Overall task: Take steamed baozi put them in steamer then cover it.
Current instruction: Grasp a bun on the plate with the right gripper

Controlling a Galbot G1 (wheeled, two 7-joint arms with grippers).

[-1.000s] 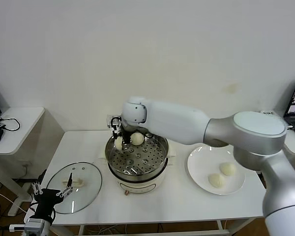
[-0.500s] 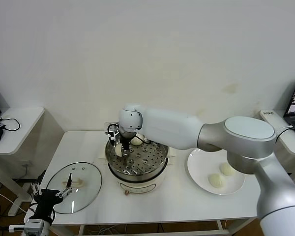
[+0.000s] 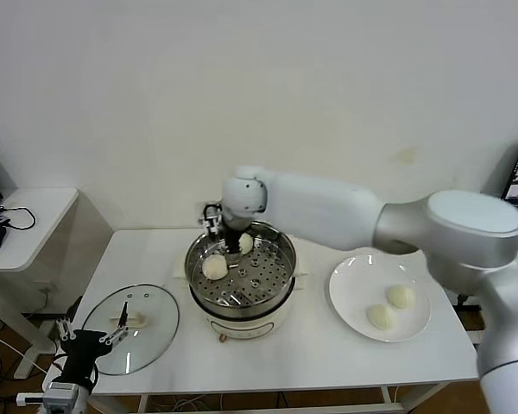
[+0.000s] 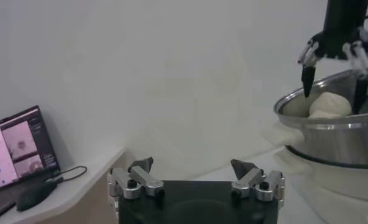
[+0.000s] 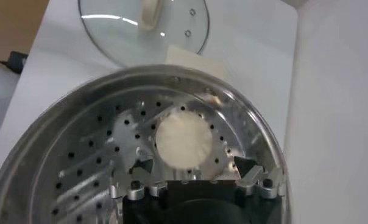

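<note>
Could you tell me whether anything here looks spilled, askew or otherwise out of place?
Nothing stands out. Two steamed baozi lie on the perforated tray of the steamer, two more on the white plate. The cover lies flat on the table. The right gripper hangs open above the tray.

Your bench [image 3: 328, 354] was a white top set against the wall. On it you had the steamer [image 3: 242, 302] near the middle, on its white base. The cover [image 3: 131, 328] lay flat toward your left front corner, handle up, well apart from the steamer. A white plate [image 3: 350, 289] sat to the right of the steamer, just beside it, not touching as far as you could see.
</note>
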